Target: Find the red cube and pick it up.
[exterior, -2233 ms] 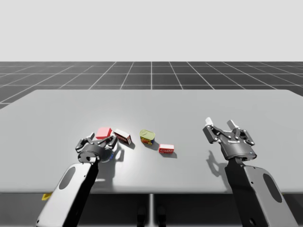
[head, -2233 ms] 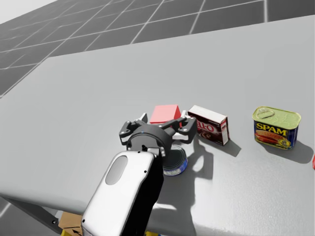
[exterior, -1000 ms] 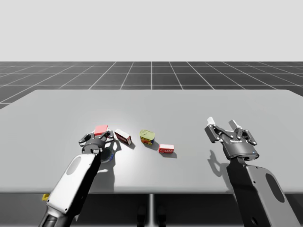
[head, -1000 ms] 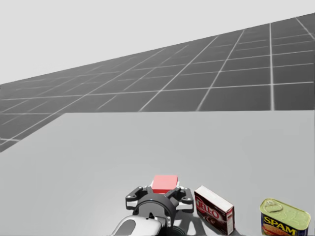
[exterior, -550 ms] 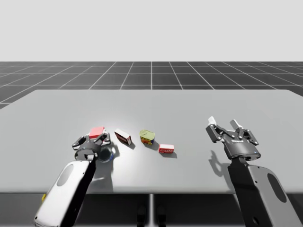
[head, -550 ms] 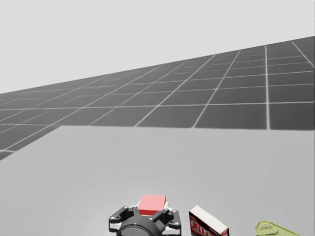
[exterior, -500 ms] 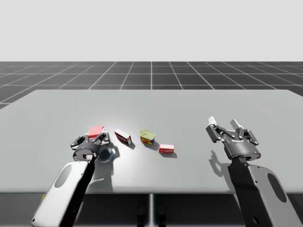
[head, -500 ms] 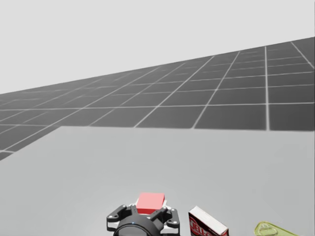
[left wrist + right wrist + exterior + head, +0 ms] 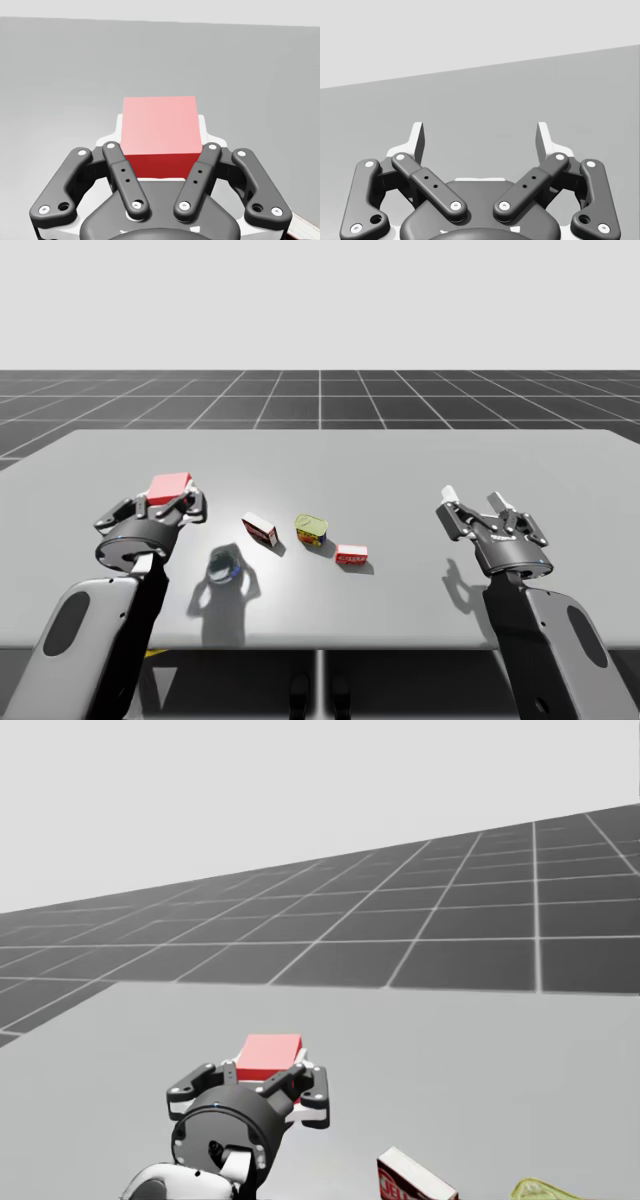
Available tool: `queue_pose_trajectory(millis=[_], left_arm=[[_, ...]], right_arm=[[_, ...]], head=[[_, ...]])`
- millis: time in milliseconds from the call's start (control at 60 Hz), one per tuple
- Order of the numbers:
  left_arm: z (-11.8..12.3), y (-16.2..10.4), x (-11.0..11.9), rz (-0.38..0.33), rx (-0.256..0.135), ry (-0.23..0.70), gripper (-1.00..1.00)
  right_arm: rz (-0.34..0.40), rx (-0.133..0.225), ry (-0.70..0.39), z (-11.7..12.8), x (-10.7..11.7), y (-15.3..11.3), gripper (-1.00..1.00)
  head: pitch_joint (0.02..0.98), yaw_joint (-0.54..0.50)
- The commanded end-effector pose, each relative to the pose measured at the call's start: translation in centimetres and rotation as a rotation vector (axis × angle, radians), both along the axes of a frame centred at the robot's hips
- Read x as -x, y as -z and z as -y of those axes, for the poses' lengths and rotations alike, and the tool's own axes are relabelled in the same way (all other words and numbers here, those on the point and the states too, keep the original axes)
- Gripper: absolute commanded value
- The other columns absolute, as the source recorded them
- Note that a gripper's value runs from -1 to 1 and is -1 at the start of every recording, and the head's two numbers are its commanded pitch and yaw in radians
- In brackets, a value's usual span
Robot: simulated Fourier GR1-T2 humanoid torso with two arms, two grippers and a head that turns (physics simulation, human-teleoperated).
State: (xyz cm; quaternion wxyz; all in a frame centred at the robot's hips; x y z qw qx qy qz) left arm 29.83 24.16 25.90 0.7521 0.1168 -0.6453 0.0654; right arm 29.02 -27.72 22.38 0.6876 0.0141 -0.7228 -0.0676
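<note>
Both fingers (image 9: pixel 204 127) of my left gripper (image 9: pixel 160 134) are pinching the red cube (image 9: pixel 159 120) from its two sides, so it sits square between them, poking out a bit past the tips. Looks lifted clear of the table (image 9: pixel 400 455), I'd say. What's left is basically going straight up. Right gripper (image 9: pixel 470 498) is way off to the side, fingers spread wide, holding nothing.

Red cube (image 9: pixel 160 120) looks like smooth matt plastic, zero shine. Desk (image 9: pixel 400 470) is plain matt grey too. Left gripper (image 9: pixel 160 131) has matt black links, silvery pins and white jaws. Round can (image 9: pixel 224 565) has a glossy metal top; red-and-white box (image 9: pixel 259 529) looks like printed cardboard.
</note>
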Motion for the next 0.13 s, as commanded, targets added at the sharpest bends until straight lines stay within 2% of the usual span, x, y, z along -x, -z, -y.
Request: queue_pose_trajectory(millis=[17, 133], left_arm=[[0.9, -5.2, -0.2, 0.099, -0.018, 0.123, 1.0], [1.0, -8.4, 0.5, 0.178, -0.043, 0.12, 1.0]], right_arm=[[0.0, 0.001, -0.002, 0.0, 0.0, 0.0, -1.0], [-0.001, -0.002, -0.002, 0.1, 0.0, 0.0, -1.0]], head=[[0.391, 0.43], [0.394, 0.43]])
